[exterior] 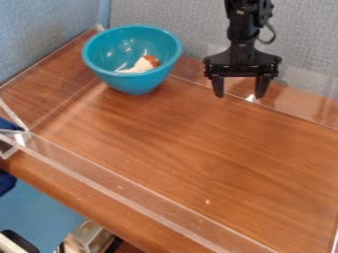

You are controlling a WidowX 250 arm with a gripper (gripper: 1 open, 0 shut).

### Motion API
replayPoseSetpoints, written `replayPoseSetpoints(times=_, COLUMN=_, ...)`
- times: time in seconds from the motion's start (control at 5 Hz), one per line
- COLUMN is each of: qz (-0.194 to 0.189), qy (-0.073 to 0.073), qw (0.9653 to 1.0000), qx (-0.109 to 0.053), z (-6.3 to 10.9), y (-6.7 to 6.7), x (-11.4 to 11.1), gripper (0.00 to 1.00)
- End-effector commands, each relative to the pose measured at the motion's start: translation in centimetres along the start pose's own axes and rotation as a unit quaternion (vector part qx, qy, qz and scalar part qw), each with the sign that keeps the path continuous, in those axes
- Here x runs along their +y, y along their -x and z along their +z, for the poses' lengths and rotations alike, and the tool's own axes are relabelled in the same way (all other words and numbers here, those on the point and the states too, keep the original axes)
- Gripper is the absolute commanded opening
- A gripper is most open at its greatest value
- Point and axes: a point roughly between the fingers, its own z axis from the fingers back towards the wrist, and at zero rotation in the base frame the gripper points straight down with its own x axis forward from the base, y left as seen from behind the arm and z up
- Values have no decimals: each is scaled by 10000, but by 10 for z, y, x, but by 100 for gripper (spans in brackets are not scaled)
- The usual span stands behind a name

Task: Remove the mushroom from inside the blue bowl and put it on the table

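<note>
A glossy turquoise blue bowl [129, 56] stands at the back left of the reddish-brown table [185, 148]. Inside it lies the mushroom [145, 64], cream stem and orange-brown cap, against the bowl's right inner side. My black gripper [240, 86] hangs to the right of the bowl, fingers pointing down just above the tabletop near the back wall. Its jaws are open and nothing sits between them. A clear gap separates it from the bowl.
Low clear acrylic walls [132, 203] run around the table's edges. A blue-grey fabric backdrop [53, 25] rises behind and to the left. The wood surface spreads toward the front and right.
</note>
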Motion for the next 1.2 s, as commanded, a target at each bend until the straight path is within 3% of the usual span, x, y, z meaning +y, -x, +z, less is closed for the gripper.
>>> replayPoseSetpoints(times=0.0, qz=-35, qy=165, qw=9992, qx=-363, z=22, y=-10, x=-3, gripper=100)
replayPoseSetpoints(times=0.4, qz=271, qy=26, qw=9990, qx=-352, z=10, y=-7, x=-2, gripper=100)
replayPoseSetpoints(times=0.8, qz=79, qy=26, qw=9995, qx=-294, z=9, y=-2, x=-10, gripper=100)
replayPoseSetpoints(times=1.0, qz=87, qy=5, qw=9996, qx=-277, z=1, y=-3, x=-5, gripper=100)
